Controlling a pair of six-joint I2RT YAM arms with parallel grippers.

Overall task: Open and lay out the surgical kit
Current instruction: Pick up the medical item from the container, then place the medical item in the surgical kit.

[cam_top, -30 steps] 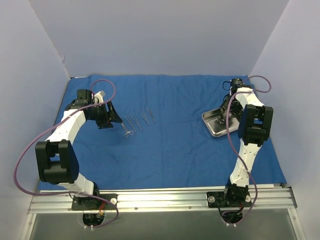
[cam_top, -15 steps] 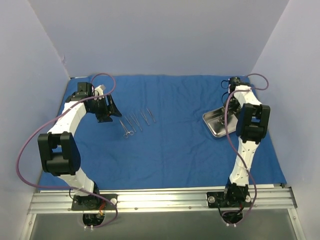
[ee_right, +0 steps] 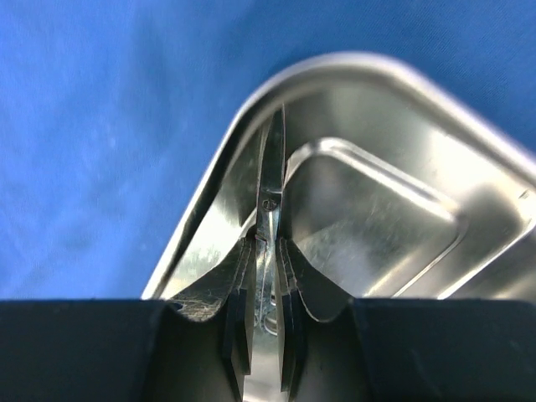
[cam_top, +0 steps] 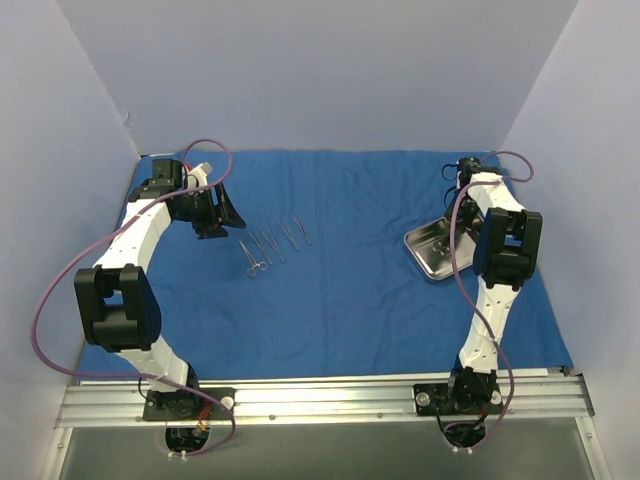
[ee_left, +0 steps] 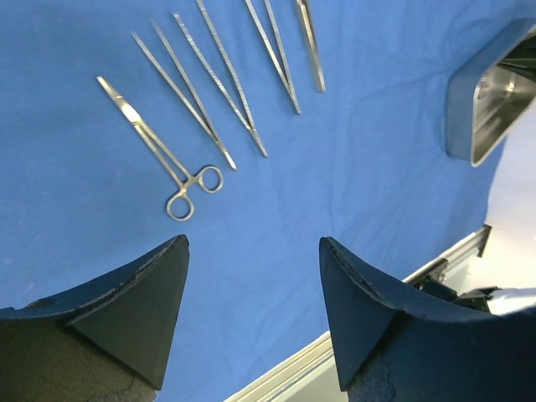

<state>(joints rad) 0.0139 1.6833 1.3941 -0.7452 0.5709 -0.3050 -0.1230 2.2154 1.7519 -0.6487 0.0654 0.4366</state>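
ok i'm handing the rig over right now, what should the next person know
Left tool: open, empty, above the blue cloth near the row of instruments.
Right tool: shut on a thin steel instrument at the steel tray.
Done: cloth spread flat, row laid out.
To do: probably add the held instrument to the row; part of the tray is hidden.

The table (cam_top: 330, 386) is carrying a royal-blue cloth wrap (cam_top: 350, 300), which is lying opened out flat and covering it up to the near rail (cam_top: 520, 392). On the cloth, thin silver instruments (cam_top: 270, 245) are lying in a row left of centre, and a steel tray (cam_top: 413, 239) is sitting toward the right.
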